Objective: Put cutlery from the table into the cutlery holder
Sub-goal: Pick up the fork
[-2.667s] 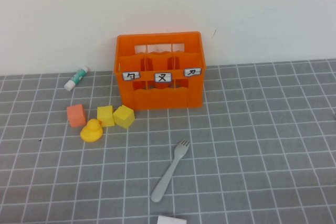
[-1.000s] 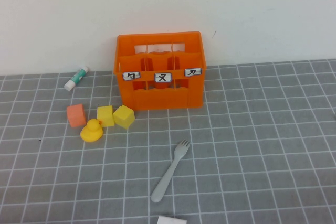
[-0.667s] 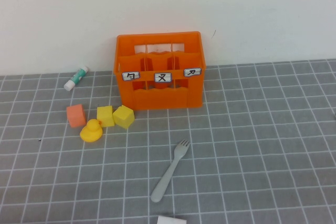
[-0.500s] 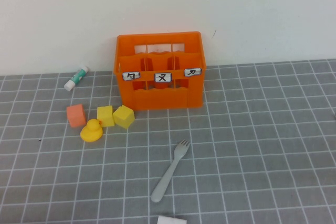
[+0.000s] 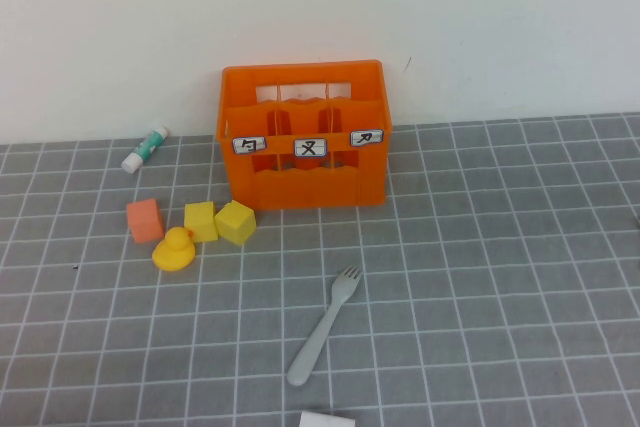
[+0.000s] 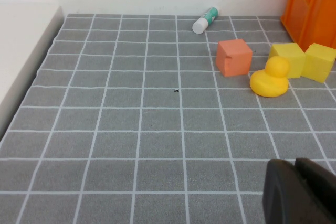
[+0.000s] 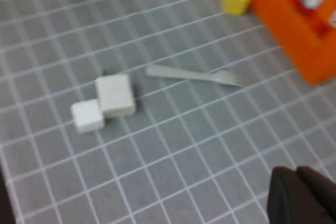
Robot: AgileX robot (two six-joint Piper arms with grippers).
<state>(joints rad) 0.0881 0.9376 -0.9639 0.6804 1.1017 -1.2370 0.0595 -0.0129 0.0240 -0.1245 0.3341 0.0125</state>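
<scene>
A: Grey gridded table (image 5: 520,247), white wall behind. Landmark?

B: Orange cutlery holder (image 5: 303,134), upright against the wall, three white labels on its front face. Place everything off that.

A: Fork?

B: Light grey plastic fork (image 5: 323,326) flat on the table, in front of the holder and well apart from it, tines toward the crate, handle angled away and to the robot's left. Nothing touching it.

A: Clutter?

B: Two yellow cubes (image 5: 221,221) just off the holder's front-left corner, touching each other. Yellow rubber duck (image 5: 175,248) just beyond them, small orange cube (image 5: 145,219) next out. White tube with green cap (image 5: 146,149) further left of the holder, near the wall. White blocks (image 7: 105,102), a big one and a small one touching, beyond the fork's handle end, farthest from the holder.

A: Grippers?

B: Left gripper (image 6: 300,191) low over the table, well out to the holder's left, short of the duck; dark fingertips look pressed together. Right gripper (image 7: 302,195) is off to the holder's right, raised above bare grid, away from the fork; probably closed too, view is blurry. Neither holds anything.
</scene>
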